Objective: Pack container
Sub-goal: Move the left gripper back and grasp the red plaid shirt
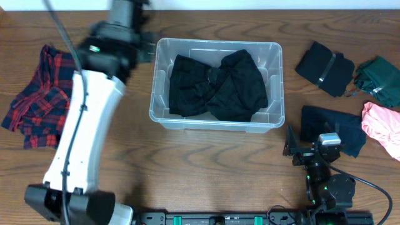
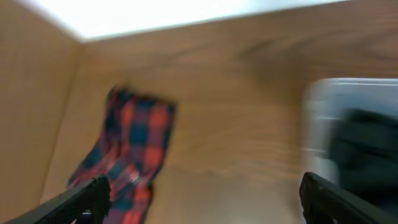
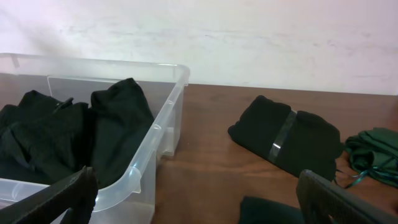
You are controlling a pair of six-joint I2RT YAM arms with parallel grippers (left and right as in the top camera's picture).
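Both spread: left claw (image 2: 208, 202), right claw (image 3: 199, 202); only overhead shows pink cloth (image 1: 381, 128).

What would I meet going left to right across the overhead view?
plaid cloth → container with black clothes → folded black cloth → green cloth

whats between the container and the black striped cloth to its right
Nothing but bare table. The container and the striped cloth lie apart, clearest in the right wrist view and also overhead.
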